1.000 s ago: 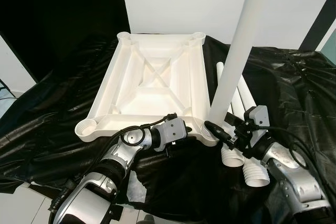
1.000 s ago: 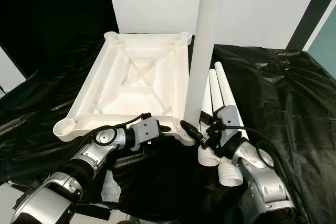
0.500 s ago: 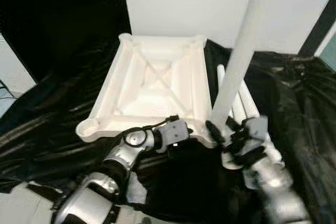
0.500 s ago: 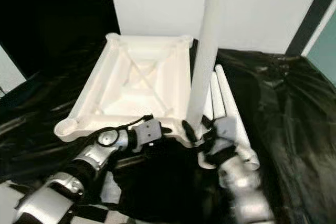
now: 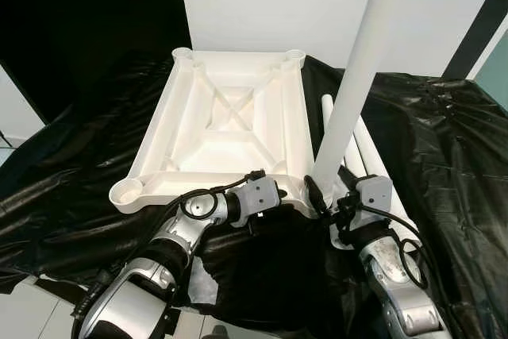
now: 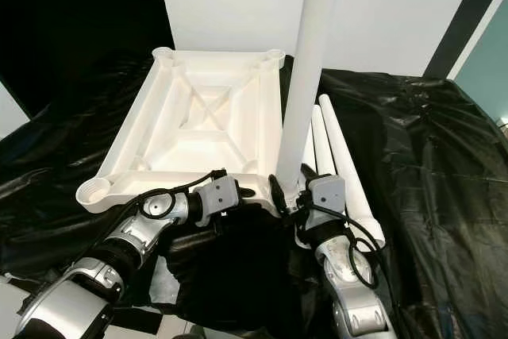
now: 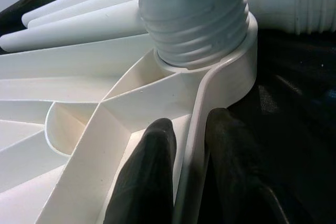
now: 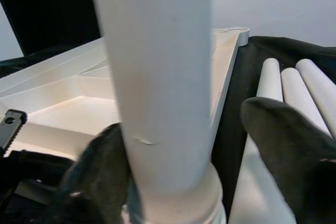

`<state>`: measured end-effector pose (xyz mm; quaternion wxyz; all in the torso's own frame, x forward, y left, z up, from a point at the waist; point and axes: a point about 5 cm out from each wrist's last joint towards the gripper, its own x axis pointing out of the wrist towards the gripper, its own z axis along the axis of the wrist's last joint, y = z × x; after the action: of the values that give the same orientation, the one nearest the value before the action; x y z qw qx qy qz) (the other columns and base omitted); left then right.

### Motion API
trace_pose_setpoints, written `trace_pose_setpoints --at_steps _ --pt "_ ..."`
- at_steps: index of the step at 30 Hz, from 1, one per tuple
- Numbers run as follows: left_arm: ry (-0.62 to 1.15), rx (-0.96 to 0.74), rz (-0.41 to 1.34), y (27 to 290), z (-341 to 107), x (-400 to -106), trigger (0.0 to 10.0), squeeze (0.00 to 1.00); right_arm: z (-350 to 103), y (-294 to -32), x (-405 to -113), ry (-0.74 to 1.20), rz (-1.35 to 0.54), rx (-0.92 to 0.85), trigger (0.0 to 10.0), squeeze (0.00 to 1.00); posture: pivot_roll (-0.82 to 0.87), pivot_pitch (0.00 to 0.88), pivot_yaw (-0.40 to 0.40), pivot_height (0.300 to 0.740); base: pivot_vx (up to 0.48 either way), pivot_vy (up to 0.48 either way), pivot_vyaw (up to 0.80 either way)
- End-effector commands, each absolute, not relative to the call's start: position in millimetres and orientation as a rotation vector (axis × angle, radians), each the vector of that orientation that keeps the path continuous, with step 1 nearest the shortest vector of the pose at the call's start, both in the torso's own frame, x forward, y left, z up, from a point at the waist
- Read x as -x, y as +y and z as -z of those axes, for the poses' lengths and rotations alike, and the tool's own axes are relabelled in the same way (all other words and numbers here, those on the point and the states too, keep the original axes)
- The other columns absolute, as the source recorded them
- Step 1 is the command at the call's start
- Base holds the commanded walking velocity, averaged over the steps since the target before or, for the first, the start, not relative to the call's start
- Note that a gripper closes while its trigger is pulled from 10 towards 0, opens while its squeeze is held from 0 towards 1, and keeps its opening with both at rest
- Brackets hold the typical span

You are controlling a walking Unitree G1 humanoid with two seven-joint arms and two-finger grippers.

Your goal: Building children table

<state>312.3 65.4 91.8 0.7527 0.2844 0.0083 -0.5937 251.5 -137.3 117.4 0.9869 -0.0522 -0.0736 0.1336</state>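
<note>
While the left gripper [image 7: 184, 182] pinches the upturned tabletop's [image 5: 230, 117] rim, the right gripper [image 5: 327, 190] stands spread around the upright leg [image 5: 353, 93], apparently not clamping it.

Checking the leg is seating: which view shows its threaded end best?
Left wrist view: the leg's threads sit in the tabletop's corner socket, close up. The eye views show its shaft standing there; the right wrist view shows the shaft between that tool's fingers.

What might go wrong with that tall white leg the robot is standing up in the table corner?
The table leg stands tilted, its thread only partly in the corner socket, so it may cross-thread or topple. The right gripper straddles it loosely. The left gripper pinches just the tabletop rim, which might slip.
</note>
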Motion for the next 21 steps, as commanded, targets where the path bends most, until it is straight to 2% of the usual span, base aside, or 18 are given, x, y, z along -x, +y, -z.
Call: trace_pose_setpoints --at_steps 1,2,3,6,11,12,13,21 --pt "0.145 -0.659 1.326 85.1 -69.2 -303.5 10.0 0.0 -105.3 -175.7 -257.1 -0.058 -0.167 0.115 10.0 1.0 0.22 0.0 -0.015 0.74 0.0 0.0 0.0" --pt "0.145 -0.659 1.326 85.1 -69.2 -303.5 10.0 0.0 -105.3 -175.7 -257.1 -0.058 -0.167 0.115 10.0 1.0 0.22 0.0 -0.015 0.74 0.0 0.0 0.0" --pt "0.144 -0.657 1.328 83.6 -68.9 -303.3 10.0 0.0 -103.4 -177.8 -259.4 -0.043 -0.242 0.126 10.0 0.0 0.21 0.0 -0.015 0.74 0.0 0.0 0.0" --pt "0.14 -0.655 1.332 79.7 -69.3 -303.7 10.0 0.0 -106.6 -189.3 -263.4 -0.034 -0.4 0.177 10.0 0.0 0.2 0.0 -0.018 0.74 0.0 0.0 0.0" --pt "0.136 -0.654 1.331 78.2 -69.8 -304.3 10.0 0.0 -110.0 -194.8 -266.7 -0.021 -0.467 0.201 10.0 0.0 0.19 0.0 -0.02 0.74 0.0 0.0 0.0" --pt "0.135 -0.653 1.331 77.3 -69.8 -304.2 10.0 0.0 -109.9 -196.1 -267.8 -0.002 -0.51 0.206 3.6 0.0 0.19 0.0 -0.021 0.74 0.0 0.0 0.0" --pt "0.132 -0.652 1.332 76.4 -69.8 -304.1 10.0 0.0 -109.3 -196.6 -268.2 0.019 -0.562 0.2 0.0 0.0 0.19 0.0 -0.023 0.74 0.0 0.0 0.0" --pt "0.126 -0.644 1.329 75.3 -69.5 -303.7 10.0 0.0 -113.5 -199.8 -271.5 0.05 -0.702 0.117 0.0 0.0 0.19 0.0 -0.027 0.74 0.0 0.0 0.0"
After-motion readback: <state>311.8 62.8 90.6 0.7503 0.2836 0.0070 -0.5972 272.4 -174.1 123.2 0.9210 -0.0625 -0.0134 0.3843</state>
